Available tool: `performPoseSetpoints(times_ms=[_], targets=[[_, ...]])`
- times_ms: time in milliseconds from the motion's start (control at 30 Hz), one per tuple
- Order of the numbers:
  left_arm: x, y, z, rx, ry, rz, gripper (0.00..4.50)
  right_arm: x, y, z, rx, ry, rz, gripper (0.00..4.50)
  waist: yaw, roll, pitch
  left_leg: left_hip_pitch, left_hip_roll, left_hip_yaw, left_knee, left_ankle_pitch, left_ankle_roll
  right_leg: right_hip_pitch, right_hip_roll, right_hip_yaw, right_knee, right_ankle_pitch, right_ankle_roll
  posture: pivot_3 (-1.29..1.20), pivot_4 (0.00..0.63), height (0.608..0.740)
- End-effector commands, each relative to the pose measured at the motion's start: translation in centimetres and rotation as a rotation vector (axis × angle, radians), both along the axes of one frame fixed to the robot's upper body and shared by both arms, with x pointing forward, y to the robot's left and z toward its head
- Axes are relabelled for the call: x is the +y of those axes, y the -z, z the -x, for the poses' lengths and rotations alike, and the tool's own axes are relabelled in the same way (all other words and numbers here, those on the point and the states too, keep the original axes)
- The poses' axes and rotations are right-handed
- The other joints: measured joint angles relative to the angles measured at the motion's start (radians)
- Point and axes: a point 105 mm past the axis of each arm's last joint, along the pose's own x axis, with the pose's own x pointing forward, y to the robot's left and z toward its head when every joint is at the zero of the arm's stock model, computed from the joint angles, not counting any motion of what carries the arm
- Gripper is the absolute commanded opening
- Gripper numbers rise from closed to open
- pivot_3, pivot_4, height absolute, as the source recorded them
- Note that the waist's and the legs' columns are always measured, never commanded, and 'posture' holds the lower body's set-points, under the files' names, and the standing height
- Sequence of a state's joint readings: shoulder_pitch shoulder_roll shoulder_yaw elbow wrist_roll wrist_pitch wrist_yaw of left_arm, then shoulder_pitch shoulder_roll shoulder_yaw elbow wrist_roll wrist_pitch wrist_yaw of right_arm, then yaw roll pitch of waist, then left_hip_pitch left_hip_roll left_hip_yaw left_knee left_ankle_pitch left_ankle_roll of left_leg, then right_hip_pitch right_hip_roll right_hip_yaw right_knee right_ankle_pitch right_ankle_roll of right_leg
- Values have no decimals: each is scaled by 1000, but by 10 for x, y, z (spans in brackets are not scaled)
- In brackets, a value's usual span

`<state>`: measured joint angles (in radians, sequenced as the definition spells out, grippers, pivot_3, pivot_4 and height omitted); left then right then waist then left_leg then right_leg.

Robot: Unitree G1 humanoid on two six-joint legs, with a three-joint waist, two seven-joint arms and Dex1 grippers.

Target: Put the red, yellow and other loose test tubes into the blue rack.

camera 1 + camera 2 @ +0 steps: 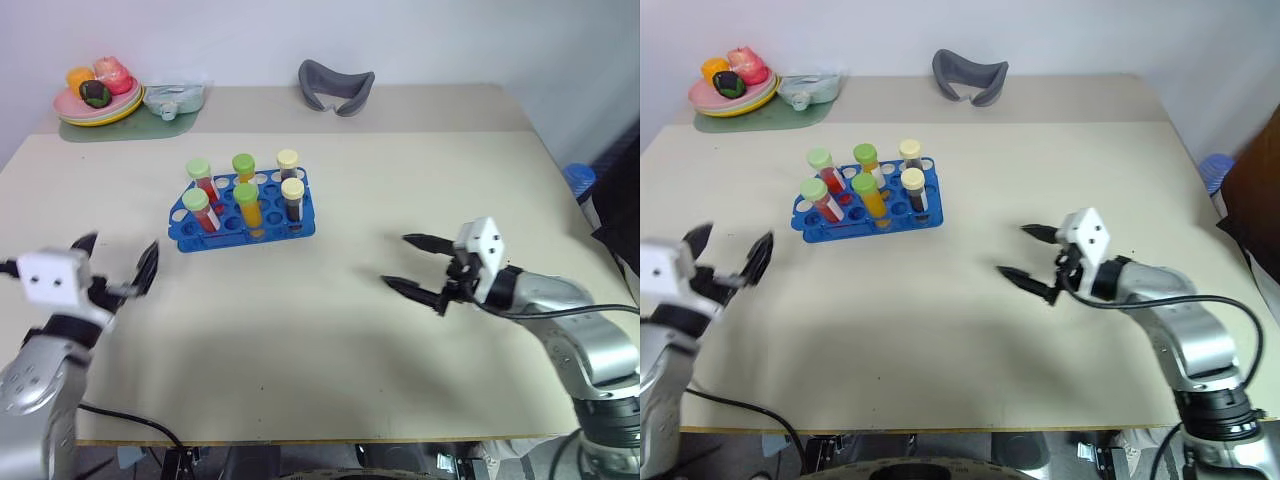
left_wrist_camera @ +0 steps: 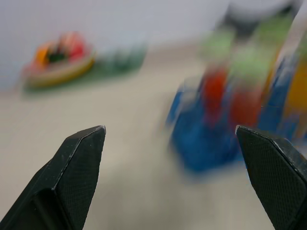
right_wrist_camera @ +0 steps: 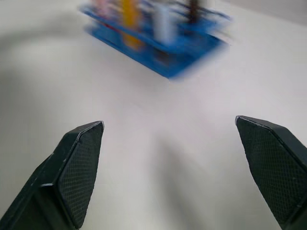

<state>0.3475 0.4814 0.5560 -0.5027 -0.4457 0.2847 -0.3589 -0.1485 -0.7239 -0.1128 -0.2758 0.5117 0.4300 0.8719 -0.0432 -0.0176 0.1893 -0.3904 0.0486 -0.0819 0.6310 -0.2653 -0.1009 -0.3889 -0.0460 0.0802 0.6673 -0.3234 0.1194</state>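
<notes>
with six test tubes (image 1: 247, 201) seated upright in the blue rack (image 1: 243, 214) and none seen loose, the left gripper (image 1: 118, 263) and right gripper (image 1: 415, 265) were spread wide, empty, best kept clear of it.

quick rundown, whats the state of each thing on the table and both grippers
blue rack: flat on the table, six tubes standing in it
red tubes: two, upright in the rack, capped
yellow-orange tubes: two, upright in the rack, capped
dark tubes: two, upright in the rack, capped
left gripper: open, empty, apart from the rack
right gripper: open, empty, apart from the rack
plate: at the far corner, piled with toy food
</notes>
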Motion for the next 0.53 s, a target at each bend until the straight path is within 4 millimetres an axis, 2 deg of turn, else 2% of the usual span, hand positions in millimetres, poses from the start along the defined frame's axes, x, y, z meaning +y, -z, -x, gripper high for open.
performPoseSetpoints(times_ms=[33, 233, 533], targets=[[6, -4, 13, 0, 17, -62, 4440, -18, -8, -6, -51, 23, 22, 4500, 2, 0, 0, 0, 0, 0, 0, 0, 0, 1, 0, 0, 0, 0, 0, 0, 150, 740], [25, 5, 33, 28, -55, -77, 4440, -36, -5, -20, -52, 50, 43, 4500, -2, 0, 0, 0, 0, 0, 0, 0, 0, 1, 0, 0, -1, 0, 0, 0, 150, 740], [23, 9, 36, 25, -69, -66, 4440, -23, -7, -23, -49, 19, 44, 4500, 0, 0, 0, 0, 0, 0, 0, 0, 0, 1, 0, 0, -1, 0, 0, 0, 150, 740]])
